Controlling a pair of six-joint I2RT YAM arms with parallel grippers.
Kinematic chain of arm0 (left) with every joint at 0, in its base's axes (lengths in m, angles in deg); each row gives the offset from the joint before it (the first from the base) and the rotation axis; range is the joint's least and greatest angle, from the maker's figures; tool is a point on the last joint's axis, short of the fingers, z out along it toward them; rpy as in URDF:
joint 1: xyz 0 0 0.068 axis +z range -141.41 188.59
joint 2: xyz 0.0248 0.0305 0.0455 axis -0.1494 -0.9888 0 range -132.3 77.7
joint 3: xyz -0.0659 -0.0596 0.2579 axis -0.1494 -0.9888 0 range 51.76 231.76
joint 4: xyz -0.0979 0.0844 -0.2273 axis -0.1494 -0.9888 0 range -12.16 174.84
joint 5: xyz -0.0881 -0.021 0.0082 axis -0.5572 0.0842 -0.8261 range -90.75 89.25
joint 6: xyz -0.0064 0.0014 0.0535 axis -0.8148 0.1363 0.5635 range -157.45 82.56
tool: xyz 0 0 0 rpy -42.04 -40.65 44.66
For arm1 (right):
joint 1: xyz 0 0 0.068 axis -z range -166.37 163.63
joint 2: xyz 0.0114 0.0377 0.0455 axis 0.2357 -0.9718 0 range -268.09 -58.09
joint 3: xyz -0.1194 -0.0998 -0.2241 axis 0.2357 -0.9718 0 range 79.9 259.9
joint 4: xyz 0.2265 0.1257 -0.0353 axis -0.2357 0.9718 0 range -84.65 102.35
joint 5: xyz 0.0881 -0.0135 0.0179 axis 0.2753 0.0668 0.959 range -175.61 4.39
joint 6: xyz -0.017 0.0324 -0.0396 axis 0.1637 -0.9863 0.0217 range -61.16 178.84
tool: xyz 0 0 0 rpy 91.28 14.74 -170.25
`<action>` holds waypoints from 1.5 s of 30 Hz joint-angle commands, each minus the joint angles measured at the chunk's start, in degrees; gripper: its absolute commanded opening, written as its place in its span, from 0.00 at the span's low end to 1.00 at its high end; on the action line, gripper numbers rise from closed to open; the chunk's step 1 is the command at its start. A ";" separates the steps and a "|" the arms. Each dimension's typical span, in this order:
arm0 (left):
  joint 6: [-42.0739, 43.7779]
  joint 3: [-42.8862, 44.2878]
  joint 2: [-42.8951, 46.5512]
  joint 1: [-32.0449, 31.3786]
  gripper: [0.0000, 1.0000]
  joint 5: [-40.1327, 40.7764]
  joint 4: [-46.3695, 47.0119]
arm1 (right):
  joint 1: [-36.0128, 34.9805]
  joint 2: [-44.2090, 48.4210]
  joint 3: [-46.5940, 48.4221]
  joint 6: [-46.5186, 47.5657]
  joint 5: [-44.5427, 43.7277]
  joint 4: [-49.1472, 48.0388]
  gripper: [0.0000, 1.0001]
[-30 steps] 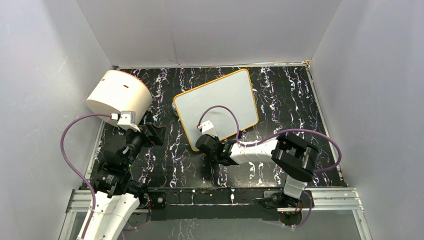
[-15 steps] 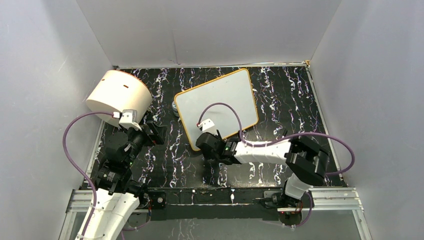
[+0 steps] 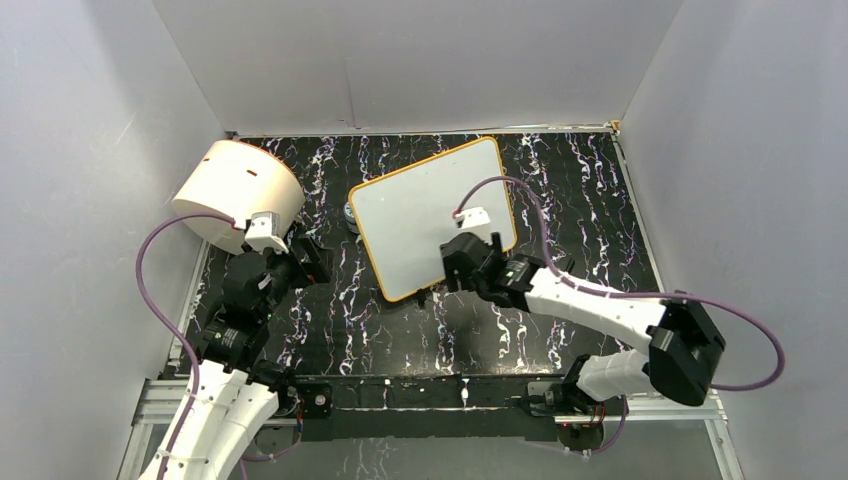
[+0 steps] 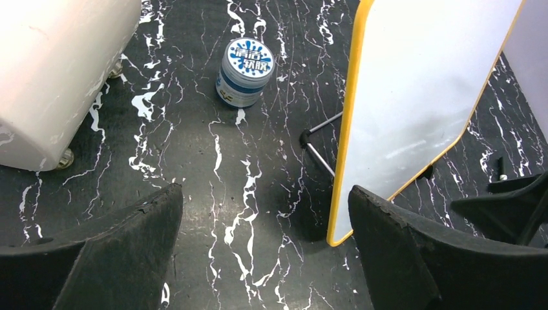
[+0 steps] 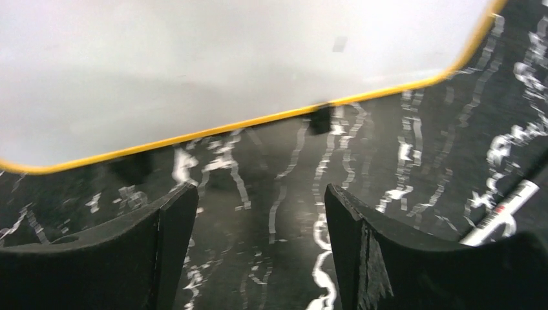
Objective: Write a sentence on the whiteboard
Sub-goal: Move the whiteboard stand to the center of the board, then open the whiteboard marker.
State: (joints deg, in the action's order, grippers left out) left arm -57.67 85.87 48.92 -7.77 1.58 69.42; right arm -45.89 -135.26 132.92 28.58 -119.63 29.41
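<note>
Plain pale grey walls close in three sides: back wall (image 3: 400, 60) at 12 o'clock, left wall (image 3: 80, 150) at 9, right wall (image 3: 740, 150) at 3. Between them lies a black tabletop (image 3: 580, 180) veined with white. A metal rail (image 3: 400, 395) crosses at 6 o'clock. The light is soft and even.

The small jar (image 4: 244, 72) has a lid printed 清洁软胶.

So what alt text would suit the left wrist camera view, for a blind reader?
A blank, glossy white board with a thin orange-yellow rim stands propped on a black, white-veined tabletop, right of a small round blue-and-white tin. A big cream cylinder fills the upper left; the left tool is open and empty below.
</note>
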 commanded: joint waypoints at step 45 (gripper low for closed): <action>1.95 0.42 -2.52 -2.45 0.96 2.69 5.33 | 53.46 -1.71 -15.82 3.52 21.15 -3.88 0.12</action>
State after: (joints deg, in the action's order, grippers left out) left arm -56.47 85.87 45.67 -10.00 4.53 72.88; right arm 7.59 -135.36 116.59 32.63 -101.75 24.95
